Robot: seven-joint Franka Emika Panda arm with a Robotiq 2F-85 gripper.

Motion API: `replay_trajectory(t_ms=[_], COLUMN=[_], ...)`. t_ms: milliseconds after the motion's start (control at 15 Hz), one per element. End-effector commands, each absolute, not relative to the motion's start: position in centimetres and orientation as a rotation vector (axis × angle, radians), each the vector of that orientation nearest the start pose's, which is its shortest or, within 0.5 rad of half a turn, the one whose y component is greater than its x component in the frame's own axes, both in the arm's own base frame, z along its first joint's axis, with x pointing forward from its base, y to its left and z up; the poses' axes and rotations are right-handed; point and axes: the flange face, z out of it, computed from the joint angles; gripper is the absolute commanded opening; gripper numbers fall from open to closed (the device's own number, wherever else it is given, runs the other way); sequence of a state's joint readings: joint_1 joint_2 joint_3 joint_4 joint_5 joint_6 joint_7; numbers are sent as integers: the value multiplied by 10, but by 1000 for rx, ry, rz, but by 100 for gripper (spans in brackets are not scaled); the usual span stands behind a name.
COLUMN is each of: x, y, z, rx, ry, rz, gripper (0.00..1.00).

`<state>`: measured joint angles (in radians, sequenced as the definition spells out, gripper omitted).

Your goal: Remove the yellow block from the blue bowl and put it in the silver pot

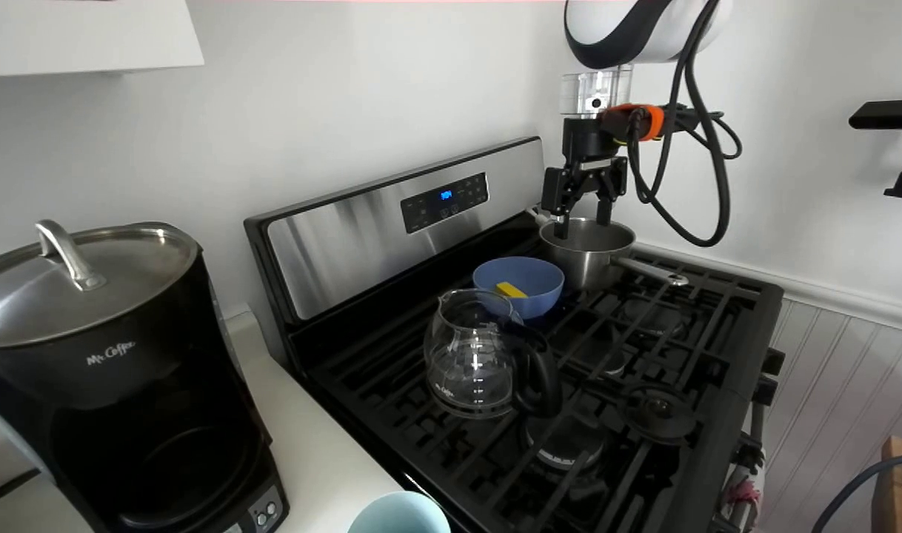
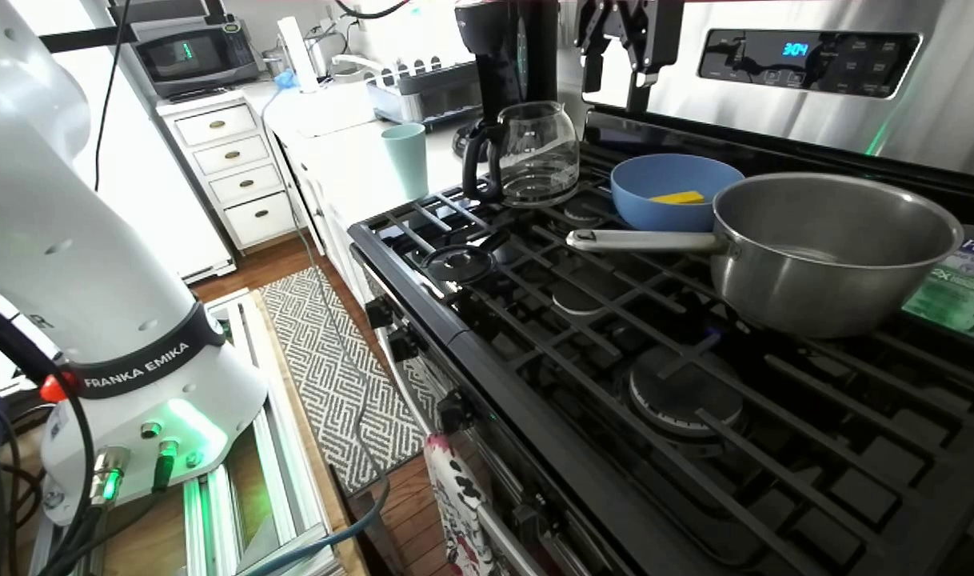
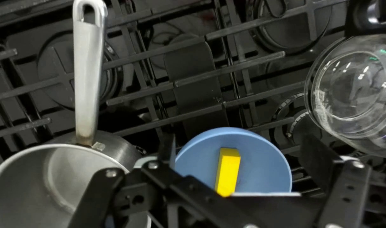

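Observation:
The yellow block point(image 1: 511, 289) lies inside the blue bowl point(image 1: 543, 302) on the stove. Both also show in an exterior view, the block point(image 2: 679, 198) and the bowl point(image 2: 651, 214). In the wrist view the block point(image 3: 228, 171) lies lengthwise in the bowl point(image 3: 262, 164), its near end partly covered by gripper linkage. The silver pot point(image 1: 588, 268) stands beside the bowl; its inside looks empty in an exterior view point(image 2: 807, 292). My gripper point(image 1: 583, 220) is open and empty, held above the stove. In the wrist view the bowl lies between the spread fingers point(image 3: 242, 152), well below them.
A glass carafe point(image 1: 469, 363) stands on the stove close to the bowl. The pot's handle point(image 2: 643, 241) sticks out over the grates. The stove's back panel point(image 1: 332, 259) rises behind. A coffee maker point(image 1: 103, 385) and a pale cup point(image 2: 405, 156) stand on the counter.

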<state>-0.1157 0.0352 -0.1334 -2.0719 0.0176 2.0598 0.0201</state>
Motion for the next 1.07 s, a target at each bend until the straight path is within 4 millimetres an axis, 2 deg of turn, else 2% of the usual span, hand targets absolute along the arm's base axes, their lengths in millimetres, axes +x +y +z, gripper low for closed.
replay_trajectory(t_ms=[0,67,133,333,800,1000], x=[582,587,565,583,586,604], y=[-145,-146,-140,-143,-144,-144], z=[394,391,396,384,386,370], rx=[-3108,-3099,-3112,-3117,-3119,-3120], ry=[330,278,350,305,295,263], rz=[146,182,122,170,169,163], gripper=[100,100,100,100,100,100])
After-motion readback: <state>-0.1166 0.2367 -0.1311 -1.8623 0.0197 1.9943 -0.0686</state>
